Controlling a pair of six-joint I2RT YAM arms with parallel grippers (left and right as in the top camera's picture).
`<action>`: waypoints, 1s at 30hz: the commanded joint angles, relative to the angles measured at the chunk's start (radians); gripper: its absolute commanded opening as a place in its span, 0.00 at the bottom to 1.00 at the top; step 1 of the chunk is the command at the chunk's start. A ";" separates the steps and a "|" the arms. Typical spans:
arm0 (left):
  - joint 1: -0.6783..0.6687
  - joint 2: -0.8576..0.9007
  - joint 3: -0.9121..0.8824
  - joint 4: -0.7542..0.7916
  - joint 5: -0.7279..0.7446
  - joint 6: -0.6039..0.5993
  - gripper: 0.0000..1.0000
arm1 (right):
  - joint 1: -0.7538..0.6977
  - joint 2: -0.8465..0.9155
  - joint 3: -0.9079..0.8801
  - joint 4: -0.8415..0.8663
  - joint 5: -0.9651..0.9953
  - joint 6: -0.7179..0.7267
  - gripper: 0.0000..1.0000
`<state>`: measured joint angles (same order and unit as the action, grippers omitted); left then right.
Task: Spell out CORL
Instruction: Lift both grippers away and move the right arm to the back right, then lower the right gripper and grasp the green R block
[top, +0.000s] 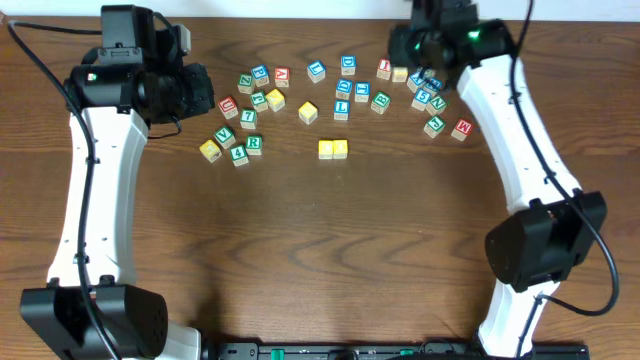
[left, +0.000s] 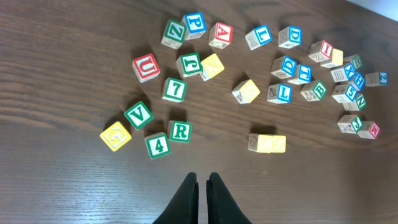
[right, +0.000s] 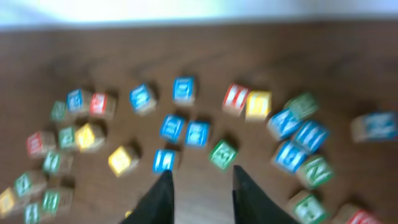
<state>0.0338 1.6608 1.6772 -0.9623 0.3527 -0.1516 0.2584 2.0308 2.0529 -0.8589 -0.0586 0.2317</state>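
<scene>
Littering grained wood table (top: 320, 250) — painted cube blocks (left: 180, 131) | right pincer (right: 203, 173) agape

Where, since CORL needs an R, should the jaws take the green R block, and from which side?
From straight above, by the faces nearest and farthest from the left gripper. The green R block lies flat, letter up; the 4 block crowds its left edge, while those two faces look bare, with a gap to the 7 block beyond.
</scene>
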 joint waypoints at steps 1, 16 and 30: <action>0.002 -0.017 0.018 -0.002 -0.007 0.021 0.08 | -0.034 0.003 0.015 0.031 0.068 -0.039 0.29; 0.000 -0.015 0.012 -0.003 -0.007 0.021 0.08 | -0.150 0.269 0.015 0.204 0.066 -0.159 0.38; 0.000 -0.015 0.012 -0.002 -0.007 0.021 0.08 | -0.150 0.411 0.015 0.290 0.048 -0.171 0.37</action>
<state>0.0338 1.6608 1.6772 -0.9623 0.3527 -0.1516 0.1043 2.3985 2.0598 -0.5812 -0.0044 0.0772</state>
